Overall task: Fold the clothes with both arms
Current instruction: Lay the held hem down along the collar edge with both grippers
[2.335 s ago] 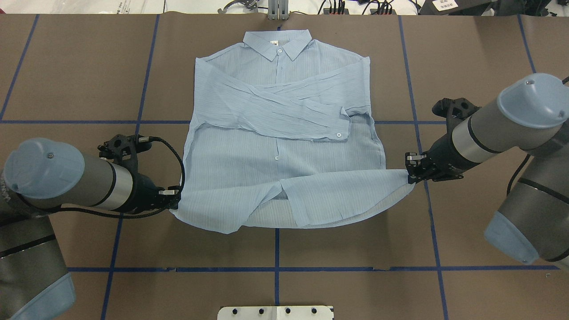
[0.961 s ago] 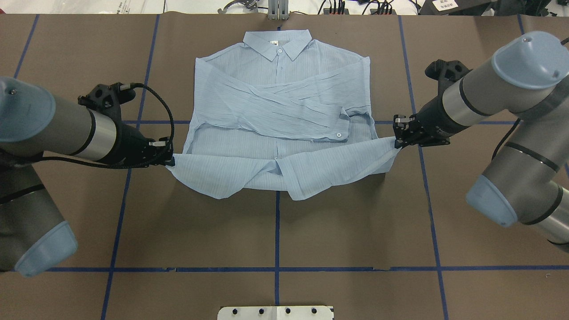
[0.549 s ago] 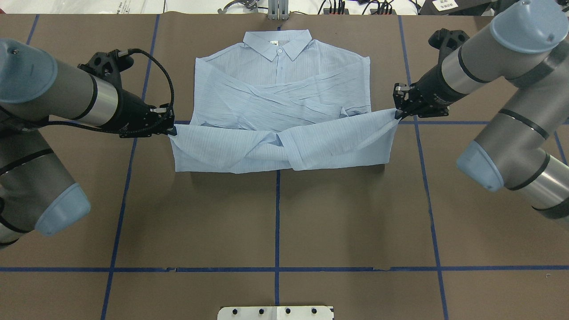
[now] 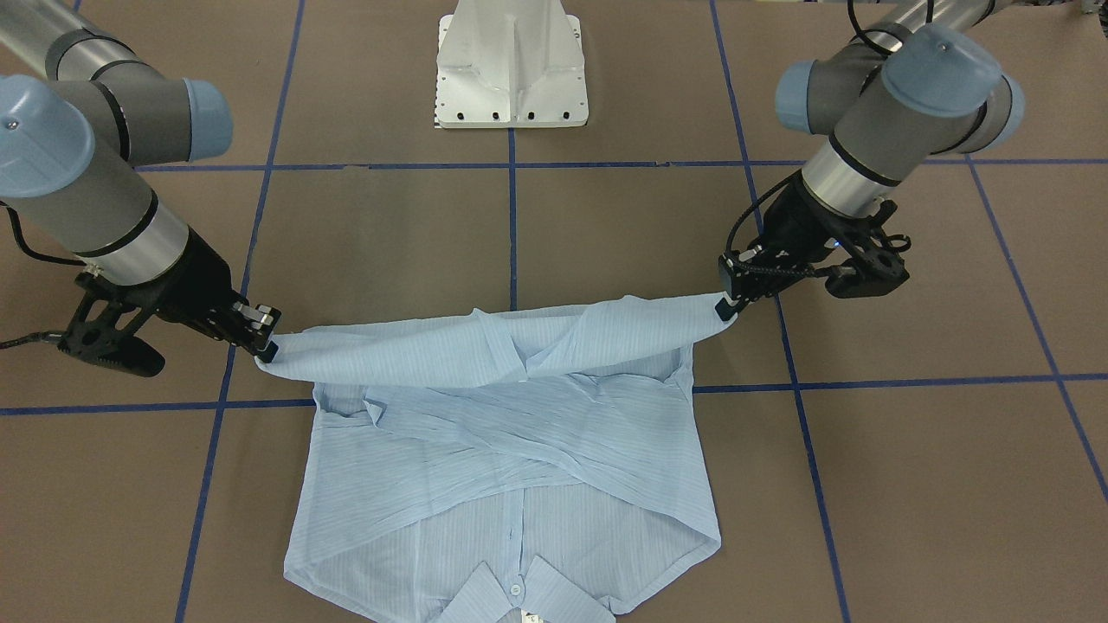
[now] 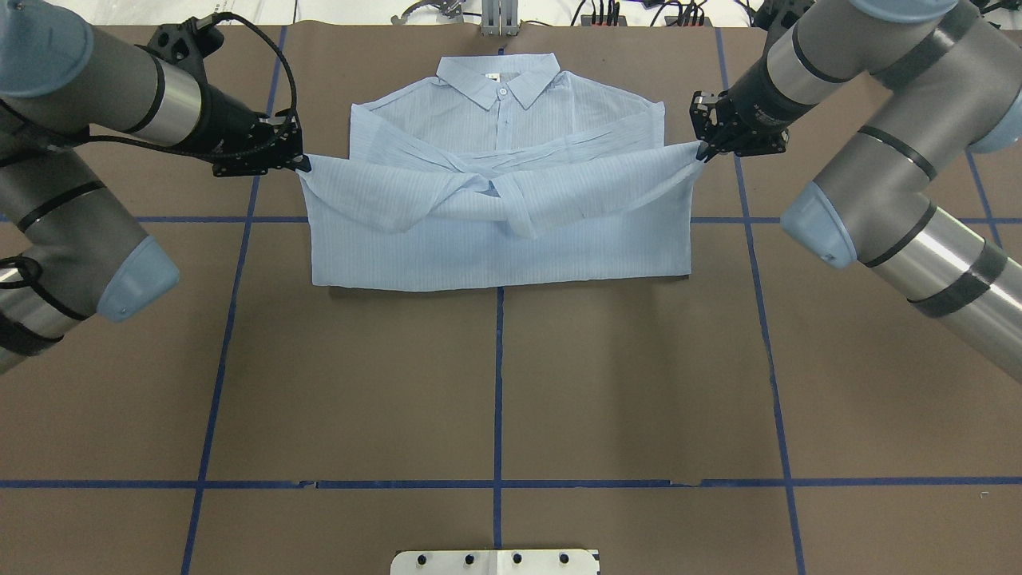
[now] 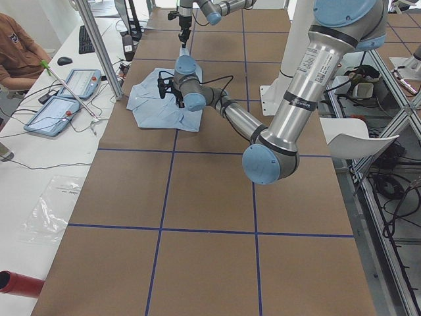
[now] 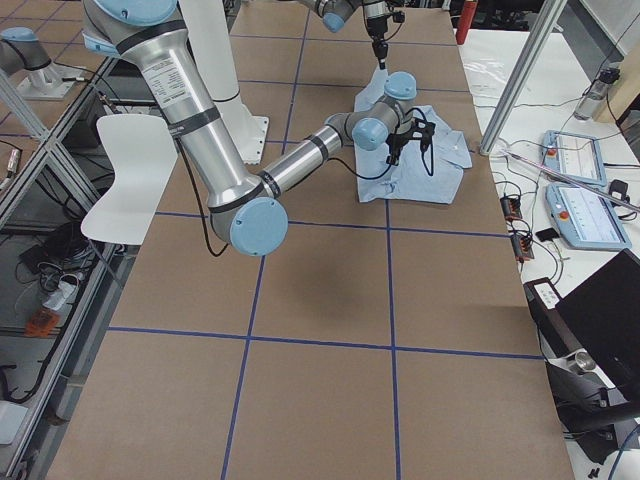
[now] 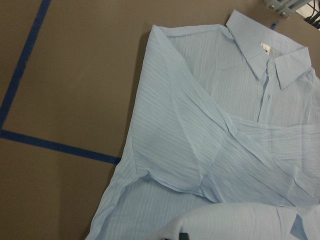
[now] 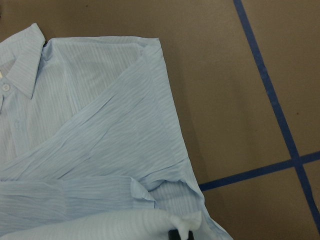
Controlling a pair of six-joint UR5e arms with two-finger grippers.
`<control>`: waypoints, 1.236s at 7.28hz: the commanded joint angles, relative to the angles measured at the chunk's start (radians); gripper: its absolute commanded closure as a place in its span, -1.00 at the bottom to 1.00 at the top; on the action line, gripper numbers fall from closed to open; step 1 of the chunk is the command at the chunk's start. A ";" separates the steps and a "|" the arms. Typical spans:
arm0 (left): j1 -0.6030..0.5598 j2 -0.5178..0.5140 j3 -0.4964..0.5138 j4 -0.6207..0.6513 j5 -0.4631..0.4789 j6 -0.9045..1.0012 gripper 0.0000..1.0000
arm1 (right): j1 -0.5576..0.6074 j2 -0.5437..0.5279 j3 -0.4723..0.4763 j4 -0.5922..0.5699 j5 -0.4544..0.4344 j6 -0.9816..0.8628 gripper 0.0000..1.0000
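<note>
Seen from overhead, a light blue shirt (image 5: pixel 495 247) lies in the middle of the brown worktop (image 5: pixel 495 383) with its collar (image 5: pixel 499 80) at 12 o'clock. Over the last two seconds both tools have carried the hem (image 5: pixel 495 188) from the 6 o'clock edge up toward the collar. The lower half of the shirt now lies doubled over, and a straight crease has formed along the near side. The raised hem hangs across the crossed sleeves (image 5: pixel 479 160), roughly level with the chest, so the bottom-to-top fold looks more than half done. The hem is not yet laid down or let go.

The left tool (image 5: pixel 303 164) pinches the hem corner at 9 o'clock, and the right tool (image 5: pixel 701 152) pinches the corner at 3 o'clock. The cloth hides the fingertips, but both tools appear clamped tight on the fabric. The hem is pulled taut between them and held well above the worktop.

The left arm (image 5: pixel 120 88) reaches in from 10 o'clock and the right arm (image 5: pixel 838 48) from 2 o'clock. Both are stretched well forward, with their wrists pointing inward toward each other.
</note>
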 commanded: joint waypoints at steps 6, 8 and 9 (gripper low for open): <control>-0.059 -0.155 0.355 -0.211 0.006 -0.031 1.00 | 0.058 0.214 -0.409 0.190 -0.004 -0.015 1.00; -0.058 -0.186 0.406 -0.237 0.008 -0.032 1.00 | 0.057 0.250 -0.467 0.213 -0.005 -0.017 1.00; -0.058 -0.222 0.454 -0.237 0.010 -0.032 1.00 | 0.055 0.266 -0.486 0.213 -0.007 -0.018 1.00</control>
